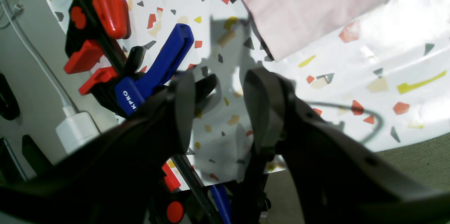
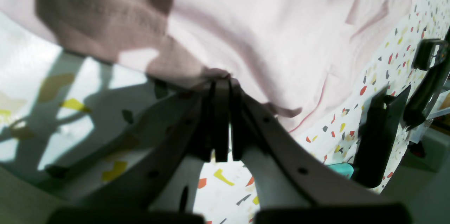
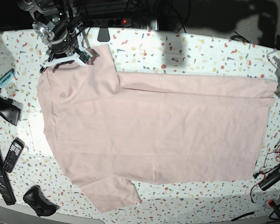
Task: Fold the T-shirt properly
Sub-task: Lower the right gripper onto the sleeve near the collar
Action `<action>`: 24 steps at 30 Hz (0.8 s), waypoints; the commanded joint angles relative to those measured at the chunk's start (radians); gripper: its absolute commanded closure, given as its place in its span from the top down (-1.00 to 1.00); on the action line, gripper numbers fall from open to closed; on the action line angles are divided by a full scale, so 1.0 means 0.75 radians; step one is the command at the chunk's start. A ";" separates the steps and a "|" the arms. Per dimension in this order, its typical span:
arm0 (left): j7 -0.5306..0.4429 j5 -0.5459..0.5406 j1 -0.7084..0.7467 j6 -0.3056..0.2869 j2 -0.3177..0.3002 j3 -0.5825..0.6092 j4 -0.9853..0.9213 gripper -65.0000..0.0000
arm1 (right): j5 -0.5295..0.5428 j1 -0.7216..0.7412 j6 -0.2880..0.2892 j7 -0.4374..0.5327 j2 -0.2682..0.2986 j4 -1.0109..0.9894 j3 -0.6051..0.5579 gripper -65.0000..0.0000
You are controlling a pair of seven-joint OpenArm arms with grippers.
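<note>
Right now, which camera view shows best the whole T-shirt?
The base view: the T-shirt lies spread out there, both sleeves visible. The right wrist view shows only bunched fabric at the right gripper; the left wrist view shows one corner.

Terrazzo-pattern white tabletop [image 3: 186, 51], bright glare patches, dark shadowed strip along far edge.

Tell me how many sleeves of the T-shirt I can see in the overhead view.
2: one sleeve at the table's far edge beside the right pincer, the other sleeve at the near edge. None seems hidden.
</note>
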 commanded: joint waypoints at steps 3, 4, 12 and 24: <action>-0.008 -0.001 -0.011 0.006 -0.041 -0.019 0.016 -0.22 | -0.034 -0.023 -0.013 0.005 0.027 0.061 0.004 -1.00; -0.008 -0.001 -0.011 0.006 -0.041 -0.019 0.016 -0.22 | -0.033 -0.032 -0.015 0.005 0.038 0.091 0.004 -1.00; -0.011 -0.002 -0.011 0.006 -0.040 -0.019 0.016 -0.22 | -0.007 -0.030 -0.095 0.011 0.053 0.282 0.043 -1.00; 0.003 -0.002 -0.011 0.007 -0.040 -0.019 0.016 -0.22 | 0.219 0.211 -0.091 0.082 -0.244 0.231 0.054 -1.00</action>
